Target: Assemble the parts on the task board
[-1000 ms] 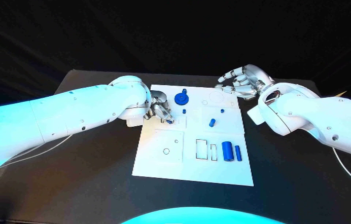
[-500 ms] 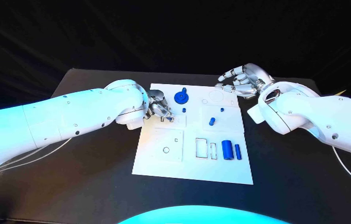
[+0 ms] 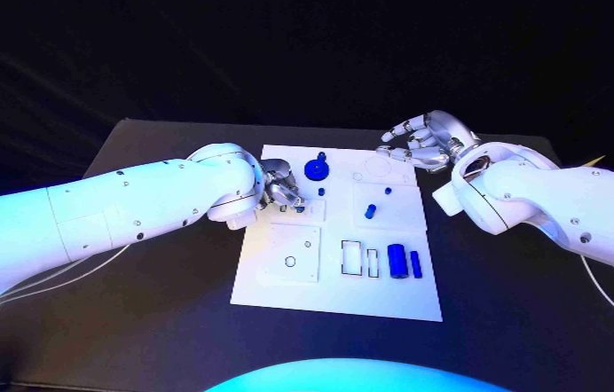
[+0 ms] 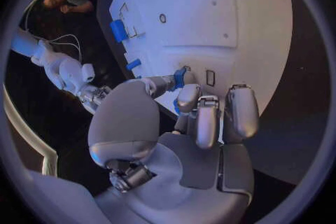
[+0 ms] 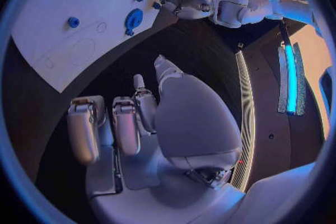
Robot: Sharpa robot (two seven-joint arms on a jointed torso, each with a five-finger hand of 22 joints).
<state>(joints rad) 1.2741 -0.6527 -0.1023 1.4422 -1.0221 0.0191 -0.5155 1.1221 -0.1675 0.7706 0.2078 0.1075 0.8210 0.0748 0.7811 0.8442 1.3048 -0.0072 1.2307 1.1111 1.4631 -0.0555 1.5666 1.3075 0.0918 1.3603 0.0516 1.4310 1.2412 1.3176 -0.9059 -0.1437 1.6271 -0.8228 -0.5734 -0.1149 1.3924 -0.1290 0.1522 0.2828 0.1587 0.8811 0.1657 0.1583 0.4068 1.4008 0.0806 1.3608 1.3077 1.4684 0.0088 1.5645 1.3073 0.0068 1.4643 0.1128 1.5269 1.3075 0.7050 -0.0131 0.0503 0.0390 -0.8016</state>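
Task board (image 3: 335,299) lies mid-table, white, long axis running away from me. My left hand (image 3: 281,189) sits over its near-left upper zone, fingers curled in on a small blue part (image 4: 181,78), pinched at the fingertips above the board surface by a small slot (image 4: 210,78). I judge the next move a descent straight down; the slot lies beyond the fingertips. My right hand (image 3: 425,143) hovers off the far-right corner, fingers loosely apart, holding nothing. Blue round part (image 3: 316,172) stands just beside the left hand; two blue cylinders (image 3: 405,261) lie near the right edge, axes along the board
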